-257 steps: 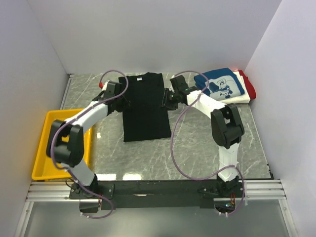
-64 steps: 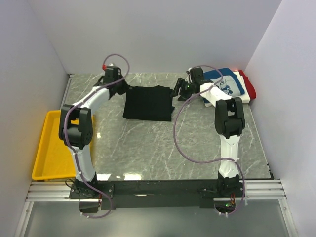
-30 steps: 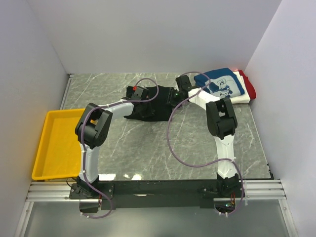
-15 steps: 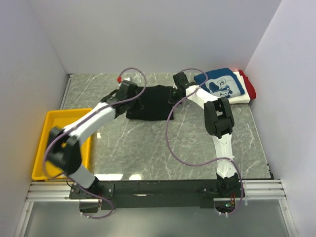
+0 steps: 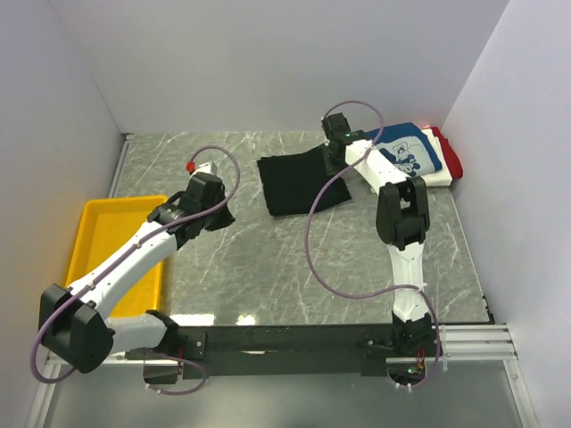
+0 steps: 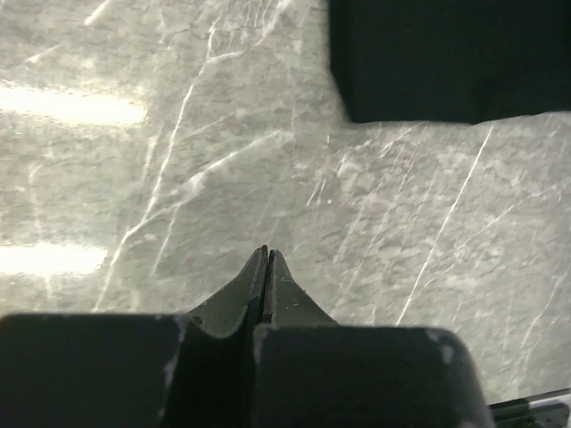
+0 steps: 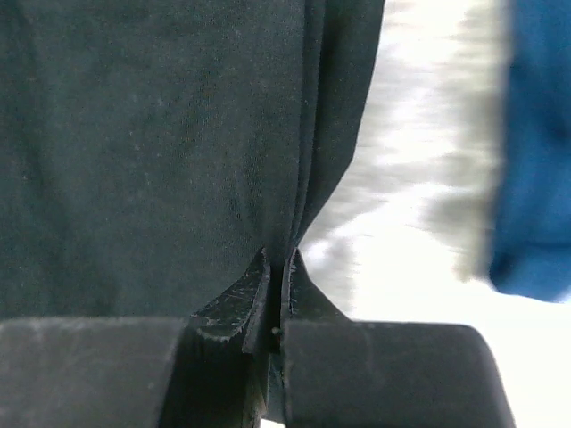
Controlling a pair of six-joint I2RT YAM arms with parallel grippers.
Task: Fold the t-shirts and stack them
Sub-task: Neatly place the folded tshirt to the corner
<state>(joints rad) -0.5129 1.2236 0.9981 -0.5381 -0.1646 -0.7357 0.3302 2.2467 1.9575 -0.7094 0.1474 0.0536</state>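
The right gripper point(image 7: 278, 260) is pinching the limp black t-shirt point(image 7: 152, 143) by its layered edge at its fingertips, the left gripper point(image 6: 267, 257) hovering clenched, empty.

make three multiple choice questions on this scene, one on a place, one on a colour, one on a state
1. Where does the yellow tray lie?
A) at the left edge of the table
B) in the far right corner
C) between the arm bases

2. What colour is the t-shirt that the right tool pinches?
A) red
B) black
C) white

3. How is the left tool?
A) wide open
B) shut on cloth
C) shut on nothing

Answers:
1 A, the top view shows it there.
2 B, the right wrist view shows black cloth clamped in it.
3 C, its tips meet over bare table, apart from the t-shirt.
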